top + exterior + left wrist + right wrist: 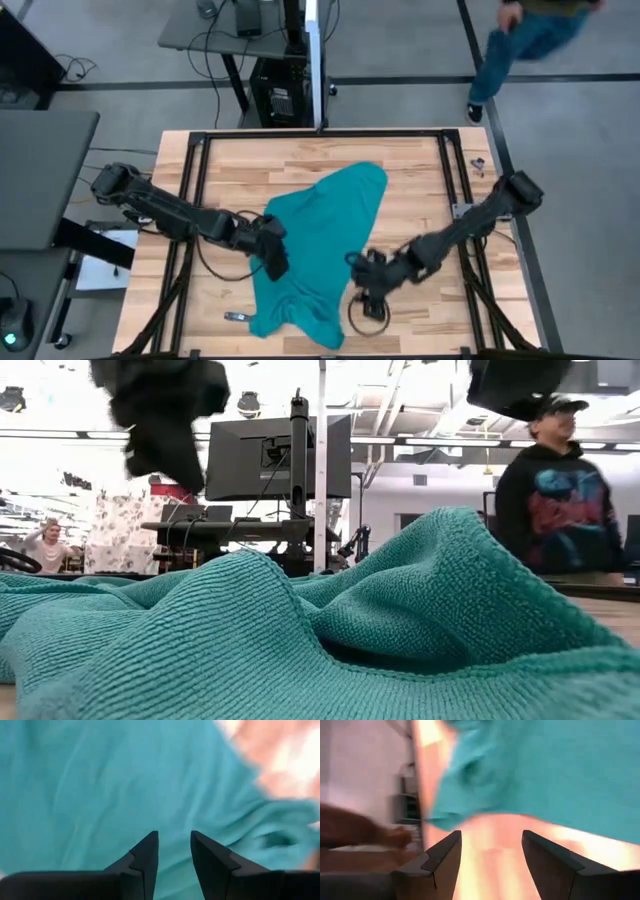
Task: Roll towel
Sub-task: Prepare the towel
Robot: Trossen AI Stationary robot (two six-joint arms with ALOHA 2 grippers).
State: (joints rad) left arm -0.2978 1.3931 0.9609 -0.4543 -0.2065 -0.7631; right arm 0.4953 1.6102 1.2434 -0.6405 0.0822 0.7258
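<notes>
From above, the towel (320, 250) lies crumpled on the table (420, 170), between both arms. The left pincer (174, 851) is open over it and may grab a bunch. The right pincer (491, 851) is open over bare wood and may miss.

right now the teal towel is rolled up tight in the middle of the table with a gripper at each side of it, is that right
Not quite. The towel isn't rolled; it lies spread out and rumpled across the middle of the table, as the high view shows. The rest holds: the left gripper is at one side of it and the right gripper at the other, both open with nothing between their fingers.
</notes>
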